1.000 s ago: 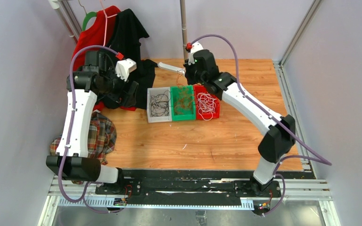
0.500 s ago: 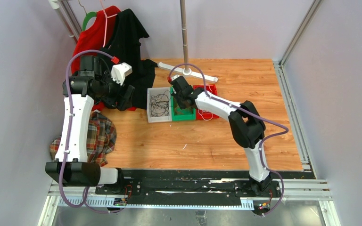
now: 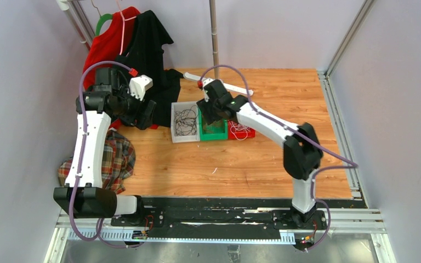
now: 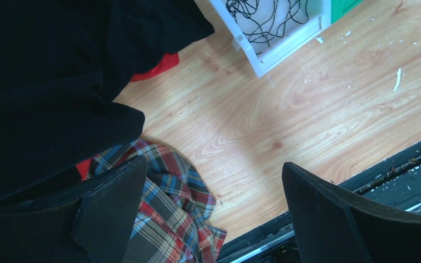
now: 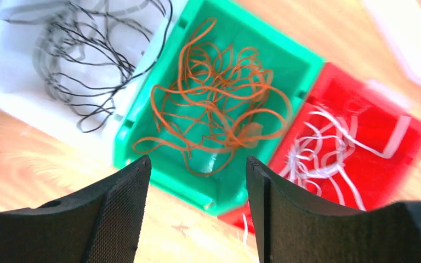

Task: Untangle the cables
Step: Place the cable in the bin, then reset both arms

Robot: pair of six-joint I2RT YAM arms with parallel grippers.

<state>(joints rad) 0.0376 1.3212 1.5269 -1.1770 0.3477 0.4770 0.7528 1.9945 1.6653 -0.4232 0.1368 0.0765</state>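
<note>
The wooden worktop (image 3: 225, 164) spreads out beneath both pairs of fingers. A black garment (image 4: 44, 82) fills the space beyond your left fingers (image 4: 109, 213) on their left-hand side. It drapes down onto the worktop, with a red garment (image 3: 109, 44) on a hanger just behind it. A plaid cloth (image 4: 170, 208) lies crumpled right at the tip of the left-hand finger of that pair.

Your left fingers stand wide apart with nothing between them. Through the gap you see bare wood, part of the plaid cloth and the dark rail at the table's front edge.

Your right fingers (image 5: 115, 213) are also spread apart and grip nothing. They hang above a row of three bins that touch side by side:
- **Green bin** (image 5: 170, 183): it sits straight beyond the gap.
- **White bin** (image 5: 11, 93): it lies beyond the left-hand finger.
- **Red bin** (image 5: 400, 159): it lies beyond the right-hand finger.

The cables lie sorted by colour, none of them touching either pair of fingers:
- The black cables (image 5: 87, 60) are in the white bin.
- The orange cables (image 5: 219, 104) lie in a loose tangle in the green bin.
- The white cables (image 5: 329, 148) are in the red bin, and a strand or two seems to spill over its near edge.

A small white fleck (image 3: 215, 170) lies on the wood, well apart from both pairs of fingers.
</note>
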